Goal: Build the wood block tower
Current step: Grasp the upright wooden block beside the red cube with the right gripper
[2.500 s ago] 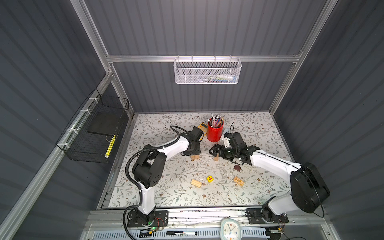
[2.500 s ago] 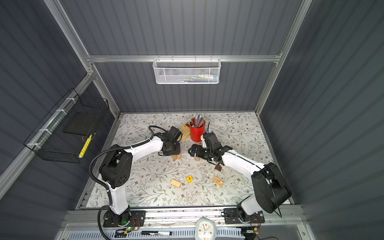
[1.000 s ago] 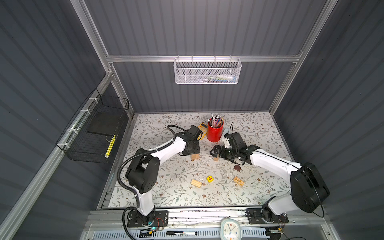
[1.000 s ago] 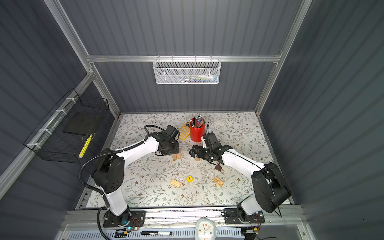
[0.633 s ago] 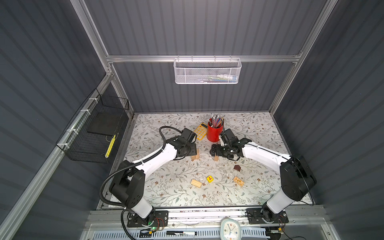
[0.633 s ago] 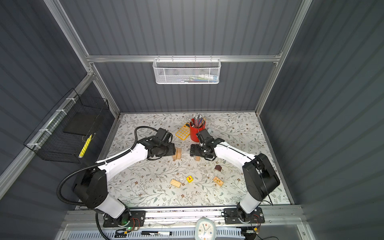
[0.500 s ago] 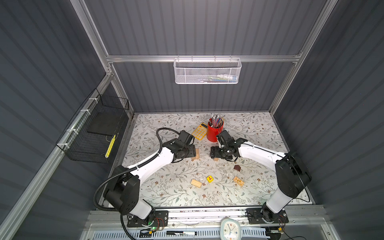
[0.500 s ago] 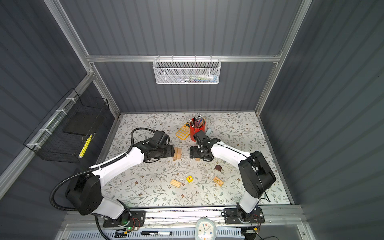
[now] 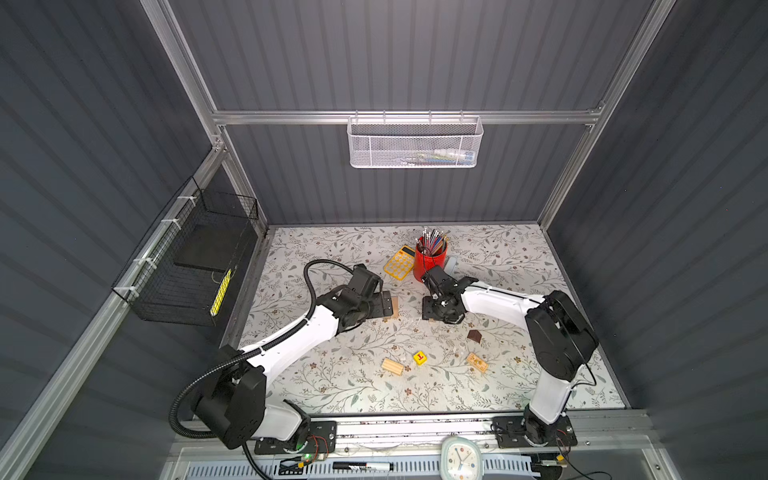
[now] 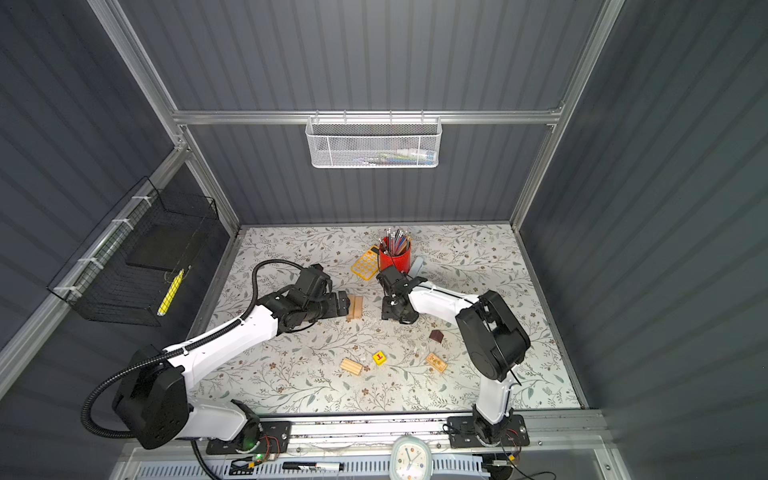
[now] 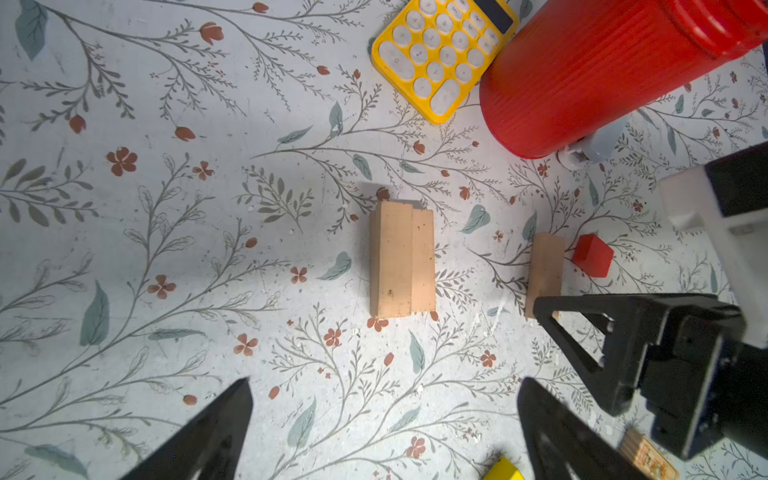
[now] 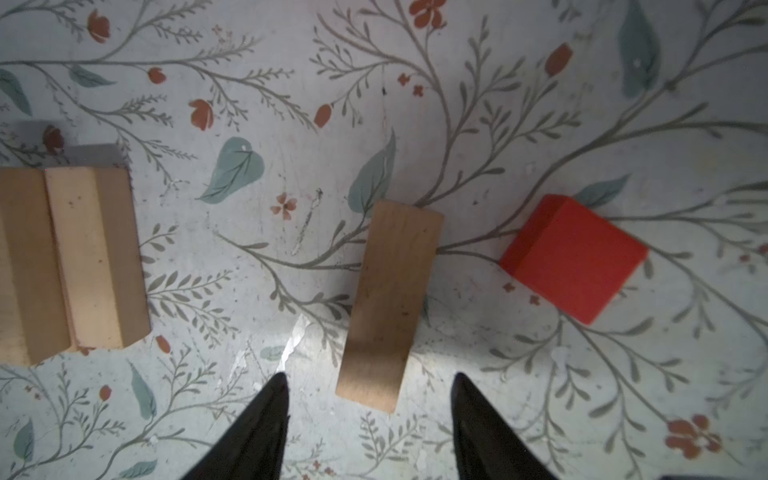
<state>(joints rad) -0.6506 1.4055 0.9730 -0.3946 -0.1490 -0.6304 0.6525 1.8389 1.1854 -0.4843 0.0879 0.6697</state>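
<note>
With the jaws of the left gripper [image 11: 385,380] and right gripper [image 12: 370,376] both apart and empty, the crooked flat block [image 12: 390,299] could be spun away when squeezed.

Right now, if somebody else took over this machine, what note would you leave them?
Left jaws: wide open, empty, near two pale blocks lying side by side.
Right jaws: open, straddling one end of a lone pale block; red cube beside it.
Yellow cube, brown roof piece, ribbed block and printed block lie scattered nearer the front.
Done: that pair. To do: all stacking.
</note>
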